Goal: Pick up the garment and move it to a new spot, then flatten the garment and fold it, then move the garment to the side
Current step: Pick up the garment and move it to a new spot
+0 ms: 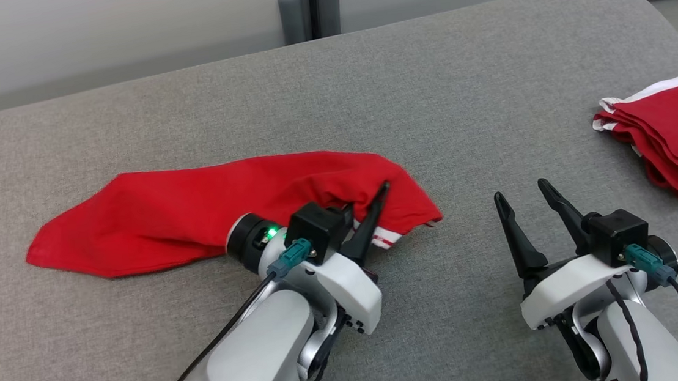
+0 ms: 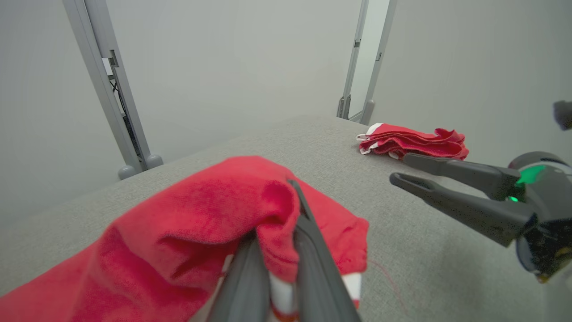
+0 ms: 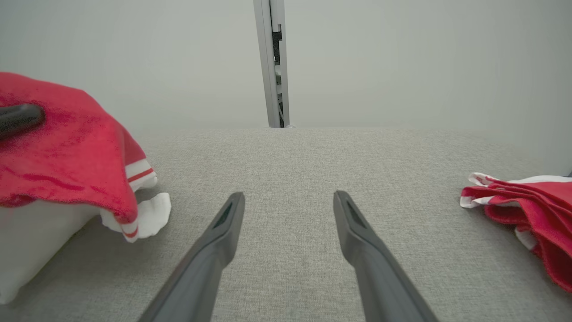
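Left gripper [image 1: 379,196] pinches the red garment [image 1: 193,209] by its striped hem [image 1: 387,237], fingers closed; right gripper [image 1: 520,189], beside it, gapes empty while the left already holds the end up

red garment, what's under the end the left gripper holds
The white striped hem hangs under the red garment onto the grey surface, the left gripper shut on the fold. The surface under the flat part is covered.
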Robot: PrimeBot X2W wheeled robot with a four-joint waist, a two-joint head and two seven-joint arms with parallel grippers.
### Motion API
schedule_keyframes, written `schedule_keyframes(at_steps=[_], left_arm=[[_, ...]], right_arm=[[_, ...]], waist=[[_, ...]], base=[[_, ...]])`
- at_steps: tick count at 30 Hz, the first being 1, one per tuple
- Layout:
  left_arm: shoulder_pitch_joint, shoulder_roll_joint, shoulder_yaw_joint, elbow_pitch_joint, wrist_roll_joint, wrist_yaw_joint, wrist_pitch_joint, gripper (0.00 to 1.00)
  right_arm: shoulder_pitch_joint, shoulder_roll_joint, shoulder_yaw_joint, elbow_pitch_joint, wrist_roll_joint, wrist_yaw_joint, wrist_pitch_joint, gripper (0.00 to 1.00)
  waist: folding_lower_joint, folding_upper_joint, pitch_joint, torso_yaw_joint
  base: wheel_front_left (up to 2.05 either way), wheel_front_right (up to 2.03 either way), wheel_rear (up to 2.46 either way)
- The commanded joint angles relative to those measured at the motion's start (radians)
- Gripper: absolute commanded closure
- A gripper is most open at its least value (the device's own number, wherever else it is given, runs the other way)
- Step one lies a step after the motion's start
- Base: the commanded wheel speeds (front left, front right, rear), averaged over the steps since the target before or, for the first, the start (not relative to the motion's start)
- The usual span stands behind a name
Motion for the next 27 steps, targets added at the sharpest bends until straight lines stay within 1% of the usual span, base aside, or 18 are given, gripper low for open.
schedule_keyframes(at_steps=[1, 3, 6, 7, 8, 9, 12, 15, 19, 23, 27], left_arm=[[-0.023, 0.004, -0.015, -0.016, -0.016, 0.004, -0.005, 1.00], [-0.046, 0.005, -0.062, -0.051, -0.035, 0.014, -0.005, 1.00], [-0.060, 0.006, -0.090, -0.075, -0.060, 0.043, -0.005, 1.00], [-0.060, 0.006, -0.091, -0.067, -0.063, 0.055, -0.005, 0.85], [-0.061, 0.006, -0.091, -0.052, -0.062, 0.065, -0.004, 0.25], [-0.057, 0.006, -0.080, -0.043, -0.065, 0.076, -0.005, 0.00], [-0.028, 0.005, -0.038, 0.007, -0.051, 0.104, -0.004, 0.00], [-0.002, 0.008, 0.024, 0.053, -0.024, 0.112, -0.003, 0.00], [0.060, 0.029, 0.125, 0.084, -0.003, 0.117, -0.003, 0.00], [0.132, 0.058, 0.233, 0.069, 0.029, 0.121, -0.003, 0.00], [0.223, 0.082, 0.346, 0.017, 0.073, 0.131, -0.003, 0.00]], right_arm=[[0.004, -0.002, -0.002, 0.001, 0.004, 0.000, 0.001, 0.00], [0.004, -0.001, -0.004, 0.003, 0.007, 0.000, 0.001, 0.00], [0.006, -0.001, -0.006, 0.008, 0.008, 0.000, 0.001, 0.00], [0.006, -0.001, -0.006, 0.009, 0.008, 0.000, 0.001, 0.00], [0.004, -0.001, -0.007, 0.010, 0.008, 0.000, 0.001, 0.00], [0.002, -0.001, -0.009, 0.011, 0.008, 0.000, 0.001, 0.00], [0.001, -0.001, -0.016, 0.008, 0.006, 0.000, 0.001, 0.00], [0.006, 0.000, -0.023, 0.007, 0.004, 0.000, 0.001, 0.00], [0.021, 0.000, -0.028, 0.006, 0.004, 0.000, 0.001, 0.00], [0.030, 0.000, -0.027, 0.001, 0.008, 0.000, 0.001, 0.00], [0.048, -0.001, -0.028, -0.004, 0.006, 0.000, 0.001, 0.00]], waist=[[0.0000, 0.0000, -0.001, -0.003], [0.0000, 0.0000, -0.001, -0.006], [0.0000, 0.0000, -0.004, -0.009], [0.0000, 0.0000, -0.004, -0.010], [0.0000, 0.0000, -0.005, -0.010], [0.0000, 0.0000, -0.006, -0.010], [0.0000, 0.0000, -0.010, -0.005], [0.0000, 0.0000, -0.018, 0.004], [0.0000, 0.0000, -0.037, 0.017], [0.0000, 0.0000, -0.056, 0.025], [0.0000, 0.0000, -0.076, 0.031]], base=[[0.00, 0.00, 0.00], [0.00, 0.00, 0.00], [0.00, 0.00, 0.00], [0.00, 0.00, 0.00], [0.00, 0.00, 0.00], [0.00, 0.00, 0.00], [0.00, 0.00, 0.00], [0.00, 0.00, 0.00], [0.00, 0.00, 0.00], [0.00, 0.00, 0.00], [0.00, 0.00, 0.00]])
